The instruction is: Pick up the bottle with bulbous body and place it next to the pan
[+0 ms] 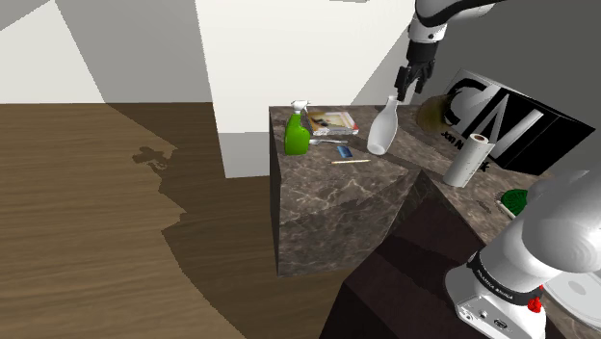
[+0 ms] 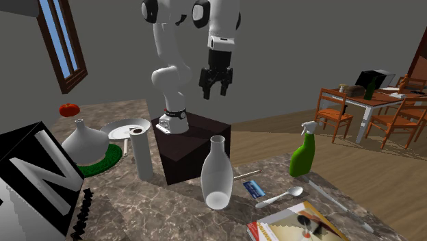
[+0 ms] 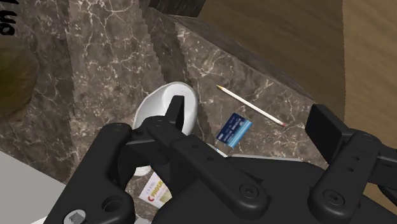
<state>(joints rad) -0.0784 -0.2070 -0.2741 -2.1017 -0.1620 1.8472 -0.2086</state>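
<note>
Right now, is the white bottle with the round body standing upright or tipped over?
Upright. The white bottle stands on its base on the counter, neck pointing up. The open pincer hangs above without touching it.

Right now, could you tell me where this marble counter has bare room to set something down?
Bare marble lies between the white upright roll, black lettered box and white bulbous bottle. Beyond the bottle it is crowded: blue card, white spoon, books, green spray bottle.

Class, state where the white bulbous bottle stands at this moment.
In the shoulder view the white bottle stands upright on the marbled counter, right of the green spray bottle and just below the open gripper.
</note>
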